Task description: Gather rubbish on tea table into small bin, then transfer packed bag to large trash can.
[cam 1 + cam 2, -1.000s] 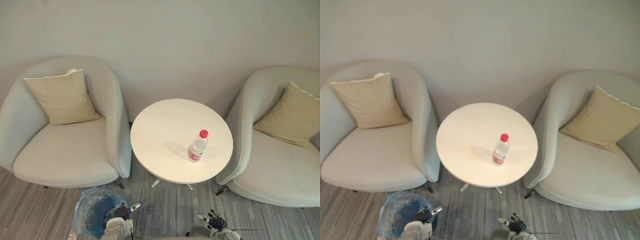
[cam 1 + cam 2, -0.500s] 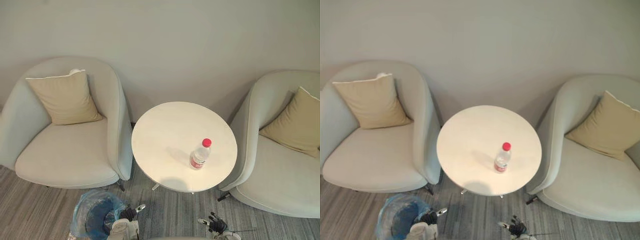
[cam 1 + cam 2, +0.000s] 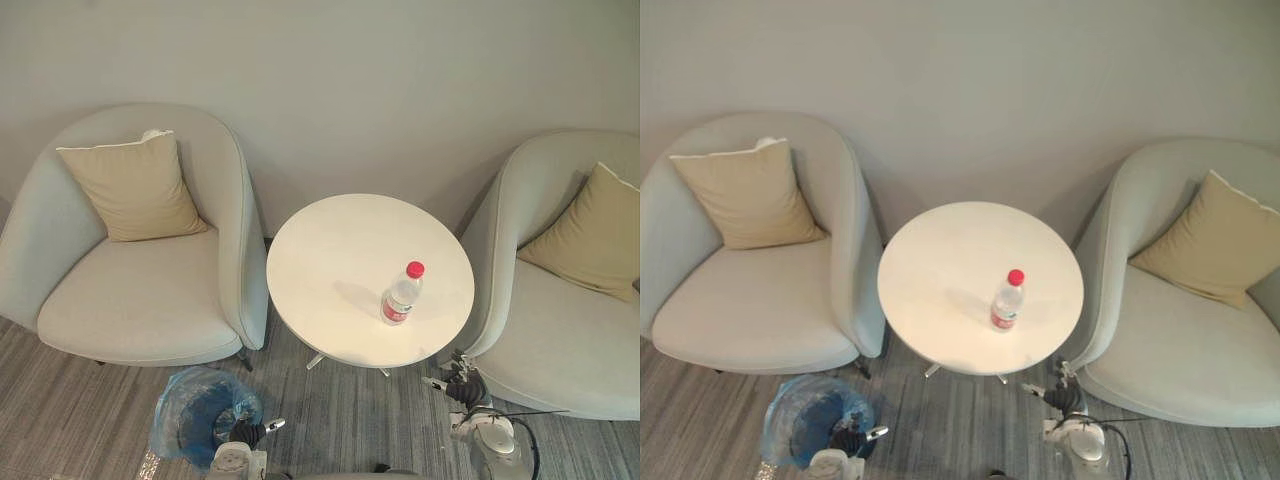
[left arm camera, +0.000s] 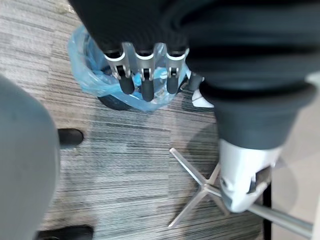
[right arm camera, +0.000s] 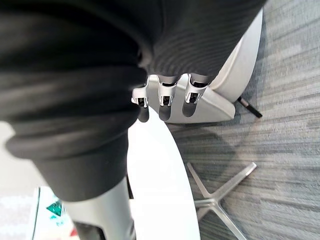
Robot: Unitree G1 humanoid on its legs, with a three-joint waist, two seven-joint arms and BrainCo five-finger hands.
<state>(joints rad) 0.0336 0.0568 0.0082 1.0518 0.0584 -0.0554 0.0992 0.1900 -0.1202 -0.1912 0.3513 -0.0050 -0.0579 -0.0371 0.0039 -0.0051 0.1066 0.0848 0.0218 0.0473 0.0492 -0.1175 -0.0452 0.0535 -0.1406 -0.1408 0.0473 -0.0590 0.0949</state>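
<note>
Head camera: the bottle point(image 3: 400, 296) stands upright on the round bench point(image 3: 330, 250), toward its right front, and is the one piece of rubbish there. The bin point(image 3: 198, 418), lined with a blue bag, sits on the floor off the bench's left front. The right hand point(image 3: 462, 386) hangs low, just off the bench's right front edge and a little above its top. The left hand point(image 3: 246, 434) is beside the bin. The step looks to be the reach for the bottle. The right hand should keep clear of the rim, then come in from the side at the label rather than the cap, so the bottle does not topple.

Left wrist view: the fingers point(image 4: 143, 82) are straight and hold nothing, with the bin point(image 4: 89, 72) past them.

Right wrist view: the fingers point(image 5: 164, 102) are relaxed and empty, the bench's edge point(image 5: 160, 165) is near them, and a chair point(image 5: 235, 80) lies beyond.
</note>
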